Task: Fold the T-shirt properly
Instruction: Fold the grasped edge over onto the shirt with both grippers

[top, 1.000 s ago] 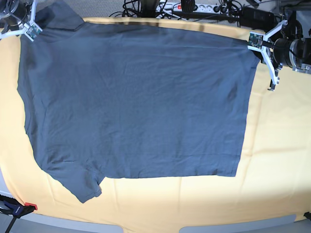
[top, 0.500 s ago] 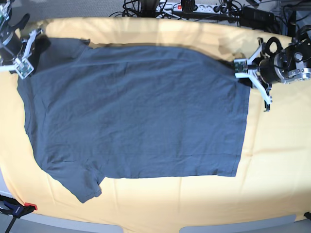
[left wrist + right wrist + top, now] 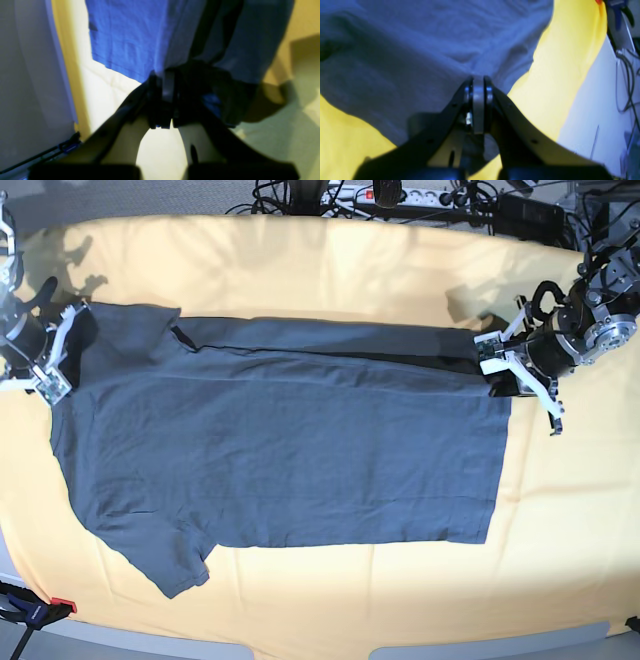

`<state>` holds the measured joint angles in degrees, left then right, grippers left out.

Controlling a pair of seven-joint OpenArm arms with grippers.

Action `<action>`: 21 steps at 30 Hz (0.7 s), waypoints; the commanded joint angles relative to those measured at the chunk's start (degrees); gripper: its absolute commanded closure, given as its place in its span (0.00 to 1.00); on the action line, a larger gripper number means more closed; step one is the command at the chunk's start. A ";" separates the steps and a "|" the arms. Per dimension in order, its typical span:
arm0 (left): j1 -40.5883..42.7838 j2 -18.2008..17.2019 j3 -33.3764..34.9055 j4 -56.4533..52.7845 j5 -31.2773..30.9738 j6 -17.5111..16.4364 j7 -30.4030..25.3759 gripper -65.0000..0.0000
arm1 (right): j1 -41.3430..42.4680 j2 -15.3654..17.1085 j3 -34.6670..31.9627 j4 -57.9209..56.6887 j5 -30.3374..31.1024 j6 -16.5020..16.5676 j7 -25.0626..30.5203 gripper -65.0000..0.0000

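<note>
Yellow-orange table cloth [image 3: 330, 260] covers the whole work surface, with a tangle of cables and a power strip [image 3: 400, 194] along the far edge. At the left of the base view, the right gripper [image 3: 62, 348] is raised well above the cloth, its jaws pressed together on the far left corner of the T-shirt [image 3: 290, 460]; the wrist view shows the two pads closed flat with blue-grey fabric bunched right at their tips. The T-shirt lies spread across the middle of the table, dark slate blue-grey, one short sleeve [image 3: 170, 555] sticking out toward the near left corner. Its far edge is lifted and turned over toward the near side, forming a narrow folded band [image 3: 330, 340] that runs between the two grippers. At the right of the base view, the left gripper [image 3: 500, 365] is clamped shut on the far right corner of the shirt, the hem gathered and dark beneath it. In its wrist view the jaws meet around a fold of fabric, though the picture is blurred. A red-tipped clamp [image 3: 45, 610] grips the near left table edge.
</note>
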<state>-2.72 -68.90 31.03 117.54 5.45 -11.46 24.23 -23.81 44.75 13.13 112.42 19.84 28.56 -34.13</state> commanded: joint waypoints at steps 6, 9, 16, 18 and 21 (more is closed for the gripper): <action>-0.98 -1.38 -0.72 -2.01 6.12 1.07 -4.42 1.00 | 7.10 1.33 -6.36 -4.81 -0.15 -0.48 0.94 1.00; -1.64 -0.81 -0.72 -2.71 6.14 1.05 -4.94 1.00 | 10.29 1.33 -9.25 -7.23 -0.37 -0.46 0.94 1.00; -6.73 4.22 -0.72 -8.61 4.44 2.75 -4.98 1.00 | 14.32 1.33 -10.21 -9.64 -0.57 -1.84 0.72 1.00; -7.65 5.40 -0.72 -9.92 3.82 2.49 -4.98 1.00 | 14.32 1.31 -10.21 -9.68 -0.55 -2.16 0.81 1.00; -7.96 6.21 -0.70 -10.29 2.99 2.54 -6.40 1.00 | 14.32 1.31 -10.21 -9.68 -0.57 -2.19 1.79 1.00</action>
<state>-9.54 -61.58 31.07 106.76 8.40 -9.87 18.52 -10.31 44.73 2.24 102.13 19.11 27.00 -33.56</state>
